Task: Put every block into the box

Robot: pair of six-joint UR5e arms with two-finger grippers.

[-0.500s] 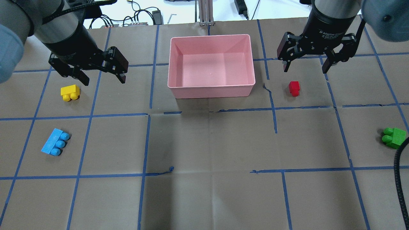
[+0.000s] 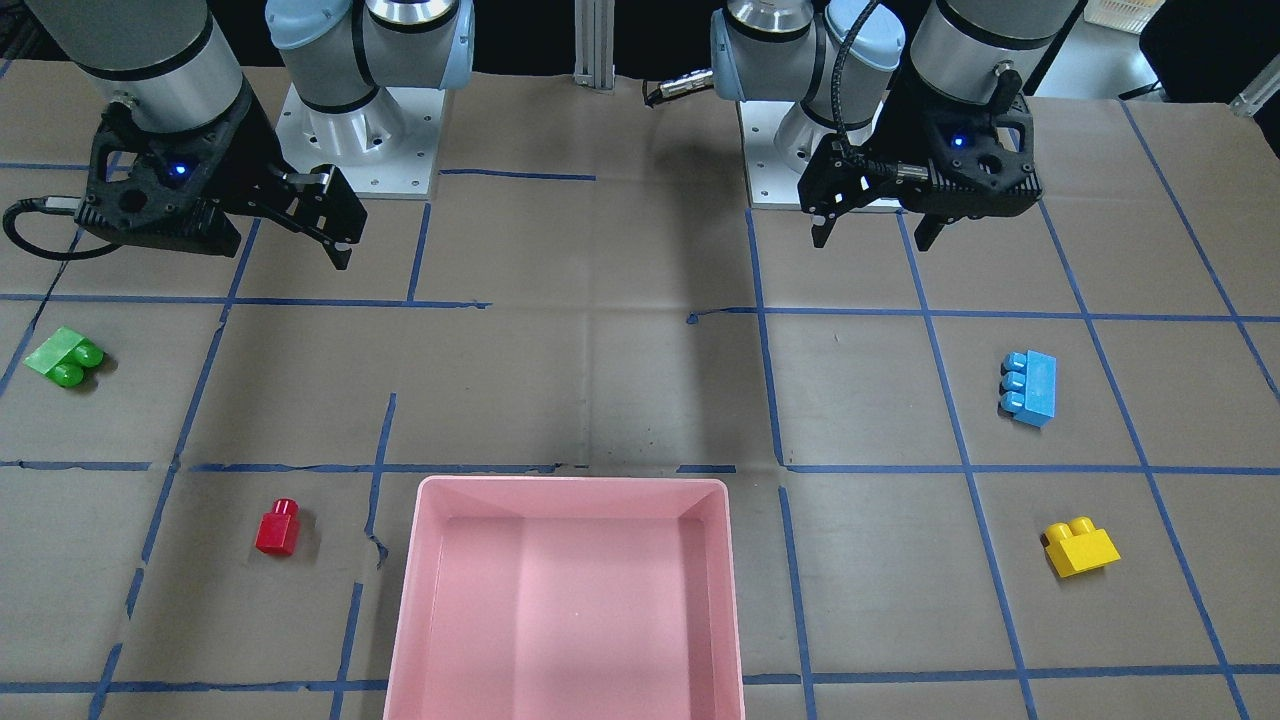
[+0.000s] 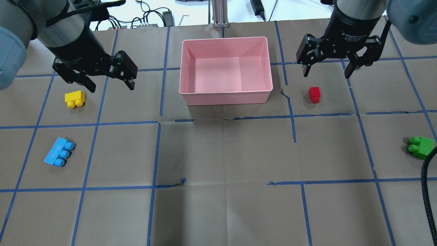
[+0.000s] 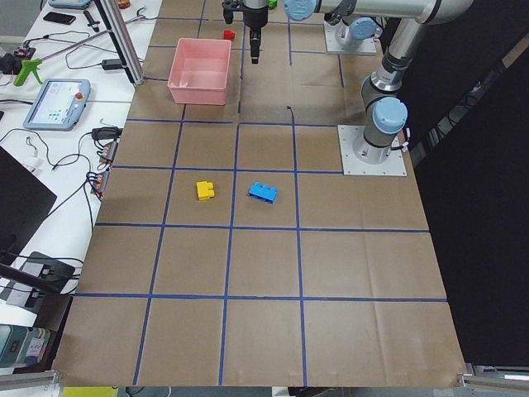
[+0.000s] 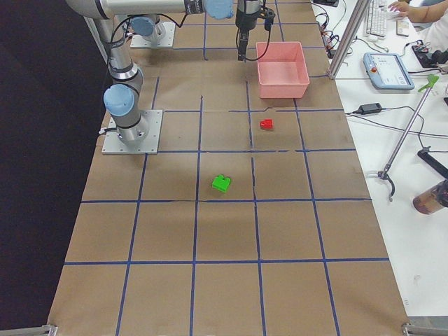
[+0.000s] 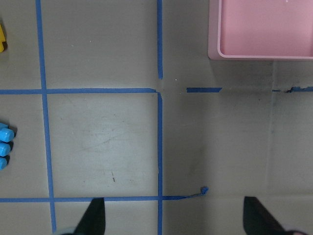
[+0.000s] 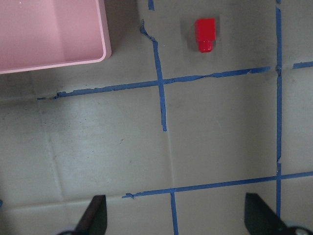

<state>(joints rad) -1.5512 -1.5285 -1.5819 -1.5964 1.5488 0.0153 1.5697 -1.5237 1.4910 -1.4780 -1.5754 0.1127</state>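
The pink box (image 3: 225, 99) sits on the table (image 3: 225, 153) at the far middle, between the two arms. All four bricks lie on the table outside it.

The left tool (image 3: 111, 87) hangs above the table with its fingers spread wide and nothing between them. The yellow two-stud brick (image 3: 75, 99) lies near it, on its outer side. The light-blue three-stud brick (image 3: 58, 156) lies on its side closer to the robot, well apart from the box.

The right tool (image 3: 325, 75) is likewise spread wide and grips nothing. The red one-stud brick (image 3: 314, 94) lies on the table just beyond its fingertips in the overhead view, near the box's right wall. The green two-stud brick (image 3: 421, 147) lies far off to the right, well in from the table's right edge.
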